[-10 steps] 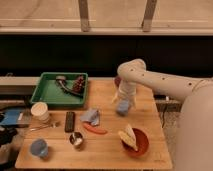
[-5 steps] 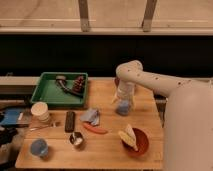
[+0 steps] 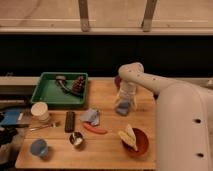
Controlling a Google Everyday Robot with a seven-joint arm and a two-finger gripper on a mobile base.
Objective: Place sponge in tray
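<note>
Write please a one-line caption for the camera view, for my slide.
Robot pincer at the blue sponge, right of centre on the wooden table; the green tray stands at the far left corner.

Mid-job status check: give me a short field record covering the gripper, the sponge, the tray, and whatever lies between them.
gripper: gripper low over the right half of the table, at the sponge
sponge: sponge blue, right under the gripper; lifted or resting, cannot tell
tray: tray green, back-left of table; small items in its right part, left floor bare
sponge in tray: no
between: bare wood along the back; blue cloth nearer the front
</note>
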